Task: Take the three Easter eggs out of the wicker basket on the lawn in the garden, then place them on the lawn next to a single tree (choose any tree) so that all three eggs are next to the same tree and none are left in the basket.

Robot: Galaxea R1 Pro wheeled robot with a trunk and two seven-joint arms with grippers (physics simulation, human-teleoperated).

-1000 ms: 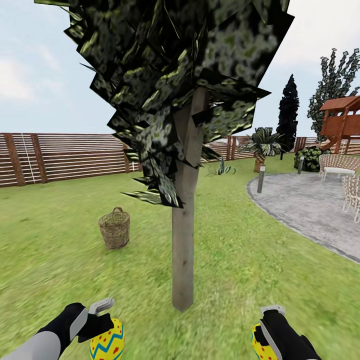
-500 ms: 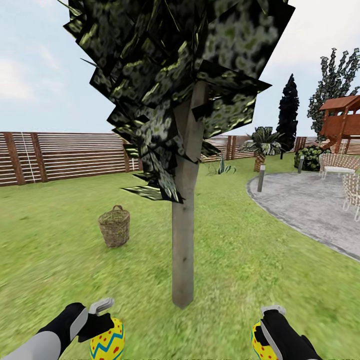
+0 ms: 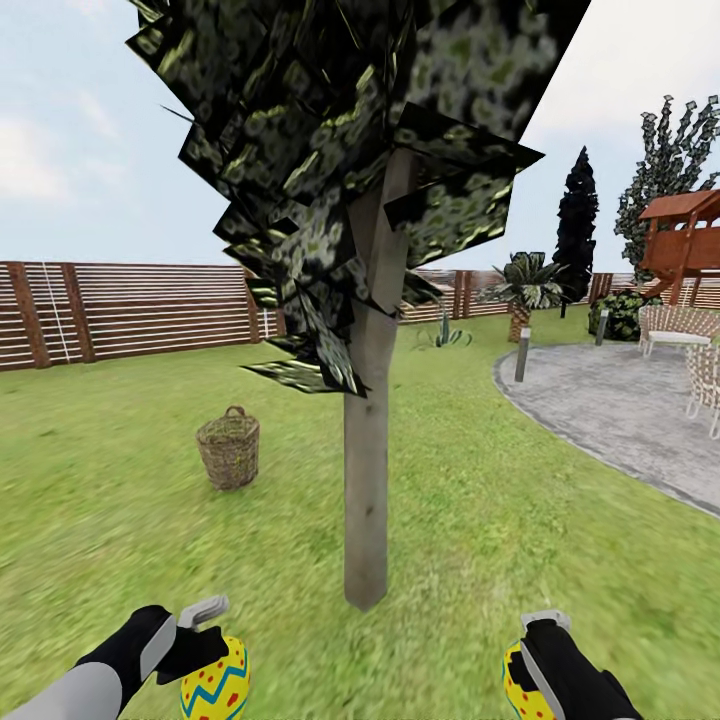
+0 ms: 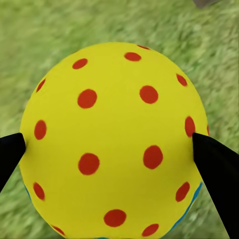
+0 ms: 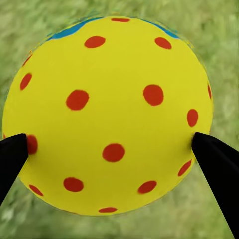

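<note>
A yellow, red-dotted Easter egg [image 5: 107,117] sits clamped between the right tool's [image 5: 112,154] black fingers [image 5: 216,167], above blurred lawn [image 5: 30,30].

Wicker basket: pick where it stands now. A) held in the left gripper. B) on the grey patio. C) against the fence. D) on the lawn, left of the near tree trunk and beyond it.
D: in the head view the basket stands on the lawn, left of the trunk and farther off, well short of the fence.
</note>
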